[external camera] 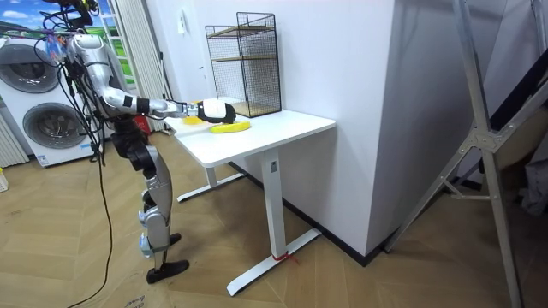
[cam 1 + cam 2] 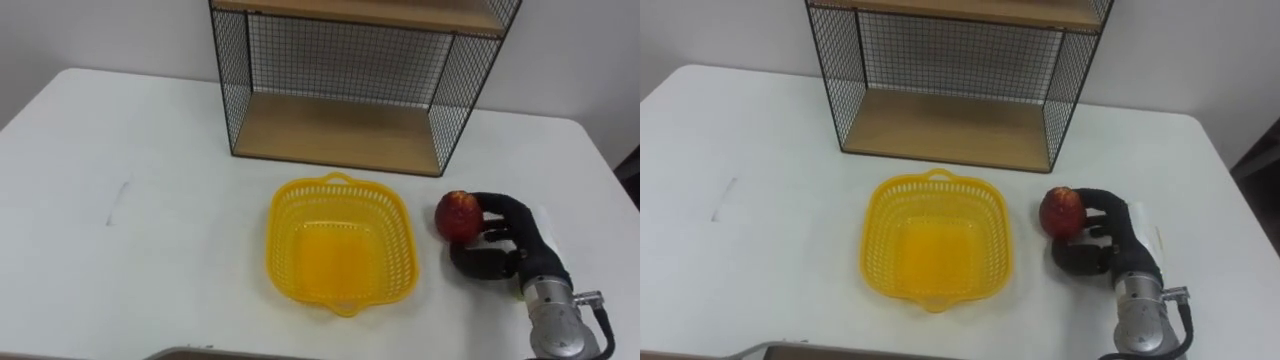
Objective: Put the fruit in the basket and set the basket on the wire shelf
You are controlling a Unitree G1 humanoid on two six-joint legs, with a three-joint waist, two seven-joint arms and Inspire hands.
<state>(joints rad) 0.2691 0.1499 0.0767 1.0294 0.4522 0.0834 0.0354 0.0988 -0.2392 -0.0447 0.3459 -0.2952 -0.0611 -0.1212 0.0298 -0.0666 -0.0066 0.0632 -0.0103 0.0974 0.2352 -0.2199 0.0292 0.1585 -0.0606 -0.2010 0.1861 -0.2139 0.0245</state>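
Reaching in from the near right corner of the white rectangular desk (image 2: 120,150): the robot's black right hand (image 2: 510,242), fingers and thumb curled round a red round apple (image 2: 457,215) with a yellowish patch. The apple sits to the left of the palm, near the desk's right edge; whether it rests on the surface or is lifted clear cannot be told.

Item, just left of the apple and apart from it: a yellow latticed plastic basket (image 2: 283,215), squarish with rounded corners and small handle loops, upright at the middle of the desk, nothing in it.

Item, at the desk's far edge behind the basket: a black wire-mesh shelf (image 2: 335,135) with wooden boards, its open front facing the robot, the lower board bare.

Room view: the robot stands at the desk's long front side, one arm stretched over it.
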